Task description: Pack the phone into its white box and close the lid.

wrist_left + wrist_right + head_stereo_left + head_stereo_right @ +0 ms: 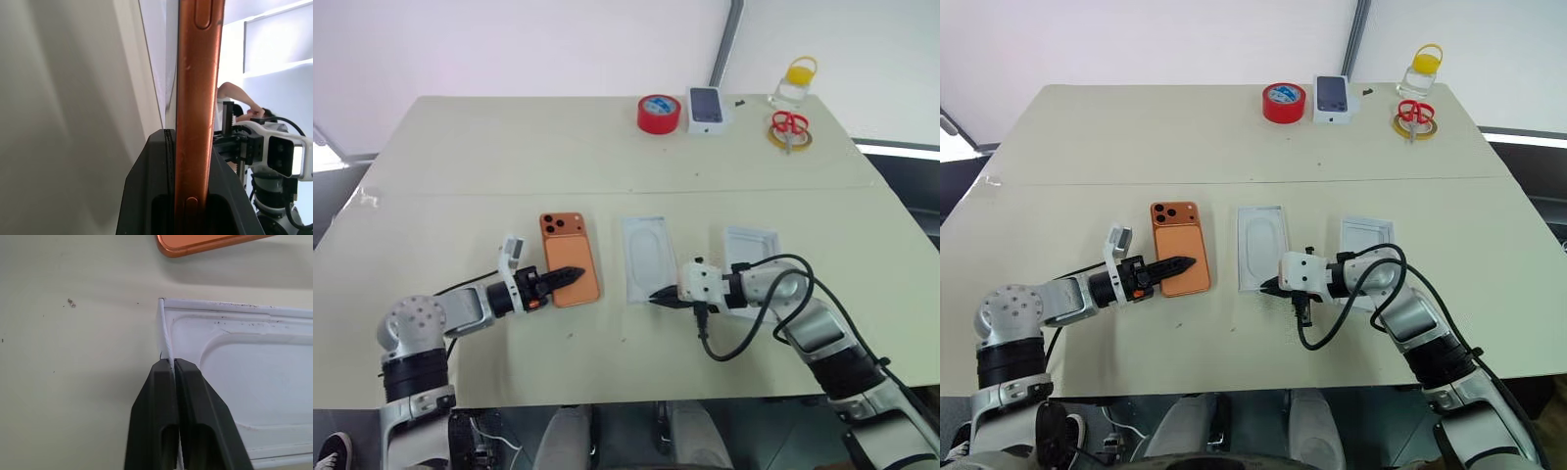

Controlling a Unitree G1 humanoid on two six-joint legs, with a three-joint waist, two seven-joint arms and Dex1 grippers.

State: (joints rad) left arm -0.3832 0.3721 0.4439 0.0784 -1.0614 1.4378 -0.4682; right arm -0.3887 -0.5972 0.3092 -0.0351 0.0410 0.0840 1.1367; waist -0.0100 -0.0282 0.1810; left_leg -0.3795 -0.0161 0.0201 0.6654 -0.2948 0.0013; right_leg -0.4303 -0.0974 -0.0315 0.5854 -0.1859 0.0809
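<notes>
orange phone is held camera-side up above the table, pinched between my left gripper fingers. my right gripper is clenched on the thin rim of the white recessed card. white tray sits just beyond my right wrist.

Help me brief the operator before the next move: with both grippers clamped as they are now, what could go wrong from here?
1. The left gripper holds the phone by its front and back faces; moved that way it could pivot or slip out.
2. The right gripper is pinched on the thin rim of the white card with the rounded recess, which may bend or drag if pulled.
3. That card lies close beside the phone, so sliding it could bump the phone.
</notes>
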